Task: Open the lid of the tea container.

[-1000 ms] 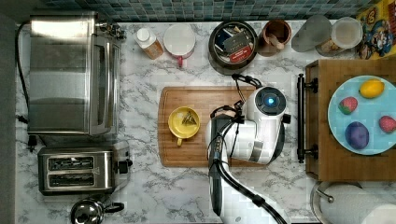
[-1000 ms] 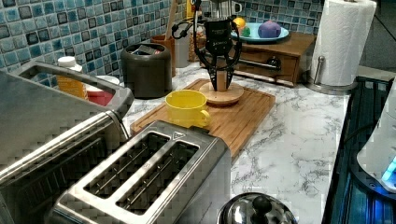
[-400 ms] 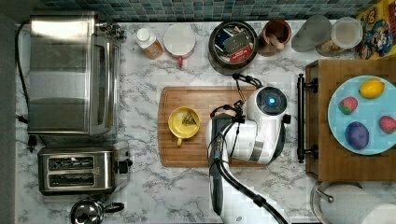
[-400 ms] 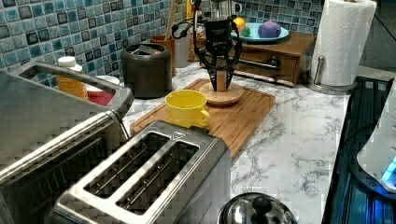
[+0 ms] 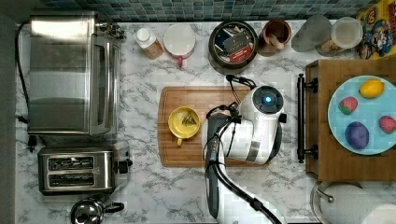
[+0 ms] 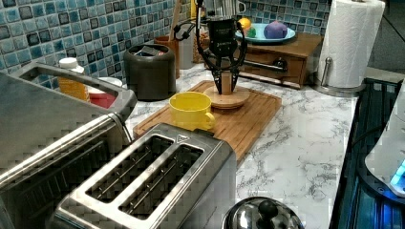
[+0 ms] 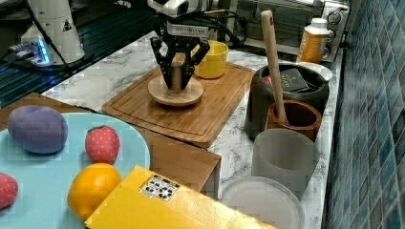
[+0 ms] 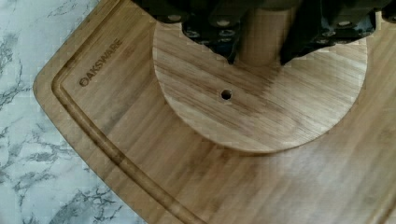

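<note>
The tea container [image 5: 213,52] [image 6: 149,71] [image 7: 260,102], a round black tin, stands open at the back of the counter with packets visible inside. Its lid [image 6: 229,99] [image 7: 174,93] [image 8: 261,107], a round wooden disc with an upright knob, lies flat on the wooden cutting board [image 5: 187,154] [image 8: 140,154]. My gripper [image 6: 225,88] [image 7: 177,81] [image 8: 259,51] points straight down over the lid. Its two fingers sit tight against either side of the knob. In the top view the arm hides the lid.
A yellow mug [image 5: 184,122] [image 6: 190,109] shares the board, beside the lid. A brown wooden cup [image 7: 293,117] with a spoon stands next to the tin. A toaster [image 5: 77,169] and toaster oven [image 5: 70,74] fill the top view's left; a wooden box with a fruit plate [image 5: 362,114] sits at the top view's right.
</note>
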Robot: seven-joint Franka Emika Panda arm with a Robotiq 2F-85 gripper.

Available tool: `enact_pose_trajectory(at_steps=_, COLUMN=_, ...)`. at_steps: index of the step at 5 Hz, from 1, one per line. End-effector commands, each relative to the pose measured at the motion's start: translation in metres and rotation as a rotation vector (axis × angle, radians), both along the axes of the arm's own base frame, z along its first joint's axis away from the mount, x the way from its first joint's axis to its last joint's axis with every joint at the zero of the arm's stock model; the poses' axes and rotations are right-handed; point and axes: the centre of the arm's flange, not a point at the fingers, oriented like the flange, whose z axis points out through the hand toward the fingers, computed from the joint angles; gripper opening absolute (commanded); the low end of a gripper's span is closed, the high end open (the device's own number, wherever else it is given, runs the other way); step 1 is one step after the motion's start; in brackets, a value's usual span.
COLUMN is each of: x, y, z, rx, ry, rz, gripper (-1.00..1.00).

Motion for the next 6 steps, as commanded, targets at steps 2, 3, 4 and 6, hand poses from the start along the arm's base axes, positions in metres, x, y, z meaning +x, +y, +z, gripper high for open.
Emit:
enact_pose_trajectory(at_steps=2, x=0.07, y=0.072, z=0.296, rx=-0.095, ry=-0.494, rz=0.3, gripper=-1.0)
enact_pose_trajectory(at_steps=3, x=0.067, y=0.084, z=0.321, rx=-0.083, ry=-0.467, rz=0.375, gripper=-1.0)
enact_pose_trajectory(at_steps=4, x=0.048, y=0.092, z=0.344, rx=-0.095, ry=-0.476, rz=0.425, gripper=-1.0)
enact_pose_trajectory(at_steps=6, x=0.037, y=0.096, z=0.353, rx=-0.106, ry=-0.415, rz=0.481, gripper=-1.0)
